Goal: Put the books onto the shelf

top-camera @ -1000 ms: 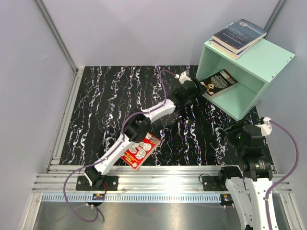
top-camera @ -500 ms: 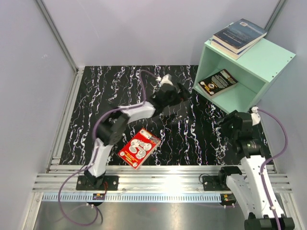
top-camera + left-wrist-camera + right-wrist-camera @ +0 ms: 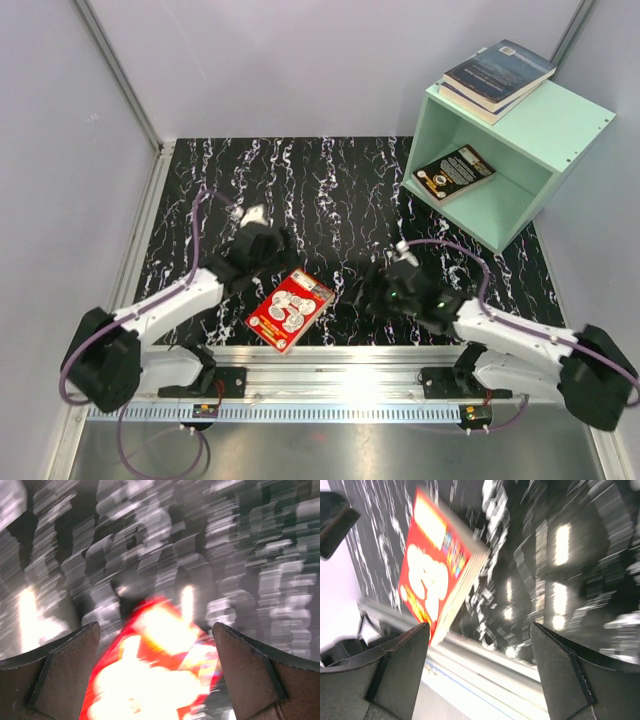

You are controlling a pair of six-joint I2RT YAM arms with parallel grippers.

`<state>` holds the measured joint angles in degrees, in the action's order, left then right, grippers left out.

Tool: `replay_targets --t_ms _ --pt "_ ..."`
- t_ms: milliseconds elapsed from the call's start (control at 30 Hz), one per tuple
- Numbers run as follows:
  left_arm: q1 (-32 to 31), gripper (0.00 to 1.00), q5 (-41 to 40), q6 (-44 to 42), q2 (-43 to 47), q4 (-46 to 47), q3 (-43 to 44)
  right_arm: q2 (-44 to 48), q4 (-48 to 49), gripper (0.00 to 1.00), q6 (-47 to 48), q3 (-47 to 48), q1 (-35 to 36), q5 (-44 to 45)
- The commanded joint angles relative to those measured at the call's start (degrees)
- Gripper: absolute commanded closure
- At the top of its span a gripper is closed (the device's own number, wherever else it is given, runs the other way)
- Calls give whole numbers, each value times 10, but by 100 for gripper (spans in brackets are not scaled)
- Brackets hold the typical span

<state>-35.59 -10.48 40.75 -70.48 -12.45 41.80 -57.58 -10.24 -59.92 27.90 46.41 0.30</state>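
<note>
Left end effector (image 3: 155,626) near red book (image 3: 290,310)

The red book (image 3: 290,310) wears a glossy paper cover that glares under the lights. Under it the tabletop (image 3: 300,190) is smooth black marbling with a slight sheen. Beyond the book, the shelf (image 3: 560,115) is matt mint-painted wood. On the book's near side, the rail (image 3: 340,385) is bare brushed metal. My left fingers (image 3: 65,670) look dull and matt.
</note>
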Motion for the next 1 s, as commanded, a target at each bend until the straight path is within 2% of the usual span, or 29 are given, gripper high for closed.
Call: replay_targets --t_ms 0,133,267,467,567,667,733,833,967 --pt "48 1 7 2 53 -44 -63 -86 160 12 -94 -3 69 30" --pt "74 1 28 -2 75 -43 -97 -190 233 12 -123 16 113 33" --pt "97 1 61 -12 40 -28 -125 -281 287 12 -135 41 126 37" --pt "101 2 131 15 13 36 -178 -379 338 13 -152 69 137 39" --pt "99 5 170 36 11 64 -210 -417 366 17 -164 77 140 37" --pt "88 5 188 54 8 104 -232 -430 381 32 -169 78 139 45" --pt "76 6 184 59 3 109 -238 -424 378 55 -169 77 140 57" --pt "52 6 183 77 -6 123 -247 -391 346 71 -158 79 140 92" --pt "16 6 179 103 -25 153 -244 -326 313 76 -144 84 140 127"
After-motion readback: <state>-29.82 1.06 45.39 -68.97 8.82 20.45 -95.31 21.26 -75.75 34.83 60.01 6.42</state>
